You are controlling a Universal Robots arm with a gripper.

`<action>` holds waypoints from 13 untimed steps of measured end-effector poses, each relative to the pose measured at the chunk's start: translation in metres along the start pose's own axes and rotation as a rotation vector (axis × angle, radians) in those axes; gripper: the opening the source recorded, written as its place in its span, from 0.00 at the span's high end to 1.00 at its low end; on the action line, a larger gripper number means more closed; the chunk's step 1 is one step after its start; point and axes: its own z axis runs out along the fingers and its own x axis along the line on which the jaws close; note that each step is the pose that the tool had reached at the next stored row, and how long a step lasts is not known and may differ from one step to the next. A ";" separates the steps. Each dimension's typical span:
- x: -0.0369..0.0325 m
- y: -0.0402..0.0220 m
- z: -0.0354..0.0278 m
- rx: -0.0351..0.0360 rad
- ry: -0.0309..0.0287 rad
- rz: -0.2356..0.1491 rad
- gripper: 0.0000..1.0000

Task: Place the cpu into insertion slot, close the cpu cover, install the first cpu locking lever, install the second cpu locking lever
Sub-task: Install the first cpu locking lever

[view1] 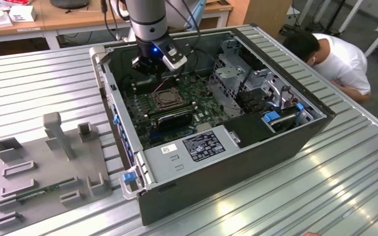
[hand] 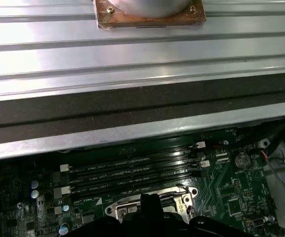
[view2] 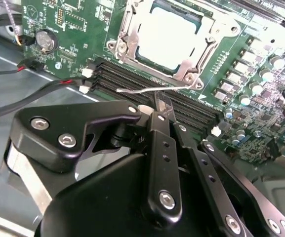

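In the second wrist view the cpu (view2: 168,42) is seen seated under the closed cpu cover (view2: 128,29). The claw (view2: 161,106) is found narrow, just beside a thin locking lever (view2: 132,91).

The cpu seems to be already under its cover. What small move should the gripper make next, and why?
Probably push the thin locking lever down toward its catch. In the second wrist view the cpu lies under the flat-lying cpu cover, yet this lever stands free above the memory slots, right at the tip of the gripper.
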 end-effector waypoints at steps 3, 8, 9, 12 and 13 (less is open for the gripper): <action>0.0003 -0.0007 0.0016 -0.0022 0.0004 0.001 0.89; 0.0003 -0.0008 0.0022 -0.0218 0.0033 0.004 0.89; 0.0004 -0.0009 0.0026 -0.0352 0.0052 0.007 0.89; 0.0008 -0.0014 0.0049 -0.0490 0.0071 0.010 0.89; 0.0012 -0.0021 0.0079 -0.0495 0.0074 0.010 0.89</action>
